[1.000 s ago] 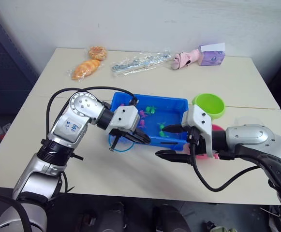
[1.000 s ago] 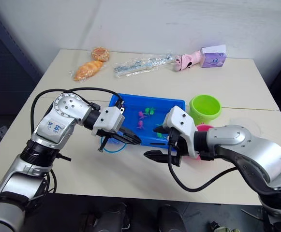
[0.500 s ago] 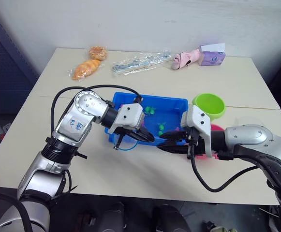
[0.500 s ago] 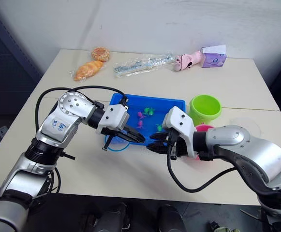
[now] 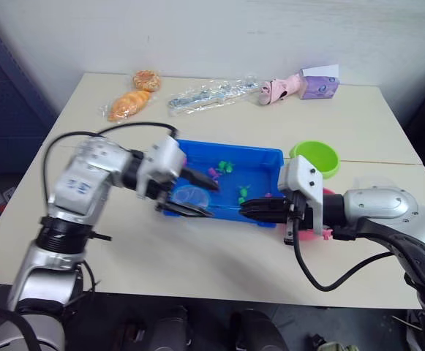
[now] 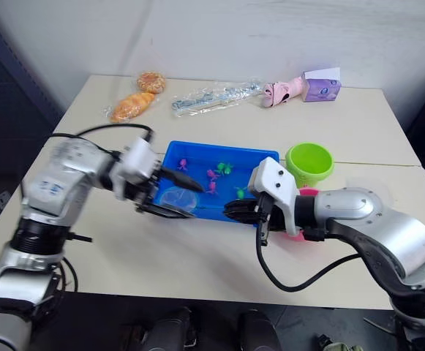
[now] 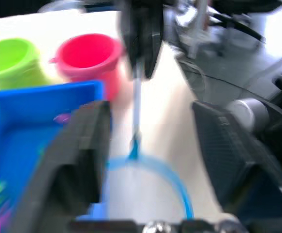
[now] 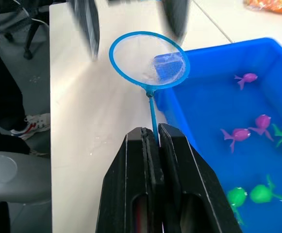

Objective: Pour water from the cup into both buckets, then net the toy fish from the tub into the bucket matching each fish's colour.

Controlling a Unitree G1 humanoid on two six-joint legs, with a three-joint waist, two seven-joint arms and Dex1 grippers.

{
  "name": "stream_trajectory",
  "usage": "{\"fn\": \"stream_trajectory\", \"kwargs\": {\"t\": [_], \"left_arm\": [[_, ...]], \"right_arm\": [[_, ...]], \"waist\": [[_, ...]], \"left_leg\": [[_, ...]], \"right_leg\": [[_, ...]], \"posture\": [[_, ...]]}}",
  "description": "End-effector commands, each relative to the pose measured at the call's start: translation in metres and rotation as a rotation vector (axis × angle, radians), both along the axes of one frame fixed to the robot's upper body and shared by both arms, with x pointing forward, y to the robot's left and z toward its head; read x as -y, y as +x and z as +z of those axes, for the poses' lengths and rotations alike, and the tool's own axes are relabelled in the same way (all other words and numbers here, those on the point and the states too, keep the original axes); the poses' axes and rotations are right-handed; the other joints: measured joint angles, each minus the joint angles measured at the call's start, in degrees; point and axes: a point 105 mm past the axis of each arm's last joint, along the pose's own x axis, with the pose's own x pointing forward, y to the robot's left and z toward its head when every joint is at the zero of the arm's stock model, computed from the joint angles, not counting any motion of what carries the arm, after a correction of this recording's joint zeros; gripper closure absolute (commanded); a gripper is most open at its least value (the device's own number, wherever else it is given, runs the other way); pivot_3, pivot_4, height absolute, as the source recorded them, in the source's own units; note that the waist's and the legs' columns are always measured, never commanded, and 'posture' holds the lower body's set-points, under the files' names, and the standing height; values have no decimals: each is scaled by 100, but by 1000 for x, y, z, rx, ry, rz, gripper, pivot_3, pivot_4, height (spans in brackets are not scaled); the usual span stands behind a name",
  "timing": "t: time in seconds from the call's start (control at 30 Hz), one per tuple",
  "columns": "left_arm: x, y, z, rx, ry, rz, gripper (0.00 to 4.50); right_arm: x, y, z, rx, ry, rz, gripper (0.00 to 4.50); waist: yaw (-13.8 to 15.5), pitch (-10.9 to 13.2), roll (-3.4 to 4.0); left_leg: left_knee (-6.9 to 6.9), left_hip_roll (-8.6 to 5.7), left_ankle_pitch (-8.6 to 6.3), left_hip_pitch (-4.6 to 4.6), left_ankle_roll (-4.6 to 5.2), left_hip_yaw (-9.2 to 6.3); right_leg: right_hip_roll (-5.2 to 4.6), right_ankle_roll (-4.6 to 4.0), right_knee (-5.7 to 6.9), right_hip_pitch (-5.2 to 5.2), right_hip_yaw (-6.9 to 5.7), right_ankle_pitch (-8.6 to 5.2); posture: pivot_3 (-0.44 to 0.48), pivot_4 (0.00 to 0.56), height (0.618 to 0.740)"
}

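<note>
Right gripper pinches the net handle.
Left gripper spread wide around the hoop at the tub's near-left corner.

Two buckets, one tub, one net, several toy fish.

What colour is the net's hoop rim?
Blue, with pale mesh inside; the net shows best in the right wrist view, its handle held by the right pincer.

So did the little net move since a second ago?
Yes. The net was in the left gripper by the blue tub's near-left corner; now its hoop sits over that corner, and the right gripper holds its handle.
</note>
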Motion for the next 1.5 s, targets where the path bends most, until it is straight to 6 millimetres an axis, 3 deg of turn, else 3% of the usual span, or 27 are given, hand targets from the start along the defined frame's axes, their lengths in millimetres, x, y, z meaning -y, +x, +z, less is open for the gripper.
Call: {"fn": "stream_trajectory", "kwargs": {"t": [0.03, 0.13, 0.27, 0.43, 0.73, 1.13, 1.5], "left_arm": [[-47, 23, 26, 18, -135, 220, 51], [-81, 36, 19, 28, -148, 372, 51], [-95, 36, -12, -3, -97, 428, 51], [-76, 25, -45, -49, -87, 384, 51], [-40, 18, -52, -138, -159, 289, 51], [-12, 20, -54, -173, -179, 195, 51], [-8, 17, -57, -194, -155, 165, 51]], "right_arm": [[15, -3, 18, 122, -16, -9, 4500], [31, 1, 20, 180, -90, -53, 4500], [54, 14, 19, 281, -233, -109, 4500], [78, 45, 23, 522, -451, -191, 4500], [81, 80, 24, 702, -764, -131, 4500], [54, 90, 16, 726, -1048, -8, 4500], [57, 92, 14, 715, -1202, 32, 4500]], "waist": [[5, 0, 0], [8, 0, 0], [5, 0, 0], [-4, 0, 0], [-51, 3, 5], [-79, 4, 6], [-118, 4, 6]], "left_leg": [[1, 0, 0, 0, 1, 0], [0, -3, -2, 0, 3, -1], [-1, -6, -4, 0, 6, 0], [3, -6, -3, 0, 5, 0], [3, -4, 3, 1, -6, 5], [10, -4, 6, 0, -9, 5], [10, -5, 6, 0, -11, 5]], "right_leg": [[0, 0, 0, 0, 0, 0], [-1, 0, 2, 0, -2, 0], [-5, 2, 4, 1, -3, 1], [-8, 2, 2, -1, 0, 1], [-4, 2, 16, -11, 2, 1], [-2, 2, 49, -15, 3, 1], [-2, 2, 51, -15, 3, 1]], "posture": [[0, 150, 740], [0, 150, 740], [0, 150, 740], [0, 150, 740], [0, 150, 740], [0, 150, 740], [0, 150, 740]]}}
